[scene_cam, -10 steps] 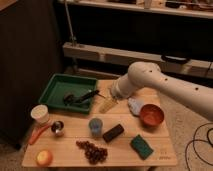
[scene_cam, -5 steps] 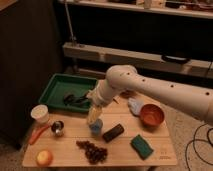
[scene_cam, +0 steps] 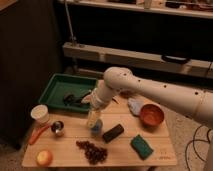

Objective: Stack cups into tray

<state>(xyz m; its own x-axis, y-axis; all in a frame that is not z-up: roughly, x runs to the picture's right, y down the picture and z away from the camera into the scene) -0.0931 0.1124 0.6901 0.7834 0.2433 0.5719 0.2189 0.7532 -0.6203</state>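
The light blue cup [scene_cam: 96, 127] stands upright near the middle of the wooden table. My gripper [scene_cam: 93, 118] hangs right over it, pointing down, with its tip well above the cup's mouth. The steel cup [scene_cam: 58, 128] stands at the left of the table, and the white cup [scene_cam: 40, 114] is just behind and left of it. The dark green tray [scene_cam: 62, 86] lies at the back left, with a dark object [scene_cam: 73, 98] in it. My white arm reaches in from the right.
An orange-brown bowl [scene_cam: 151, 115] and a pale blue item [scene_cam: 135, 106] are at the right. A dark block [scene_cam: 113, 133], a green sponge [scene_cam: 141, 147], grapes [scene_cam: 91, 151], a round fruit [scene_cam: 44, 158] and an orange carrot [scene_cam: 37, 134] lie along the front.
My arm has swung from the tray's right edge toward the front and down, so the gripper now sits over the light blue cup. The cups and tray have not moved.
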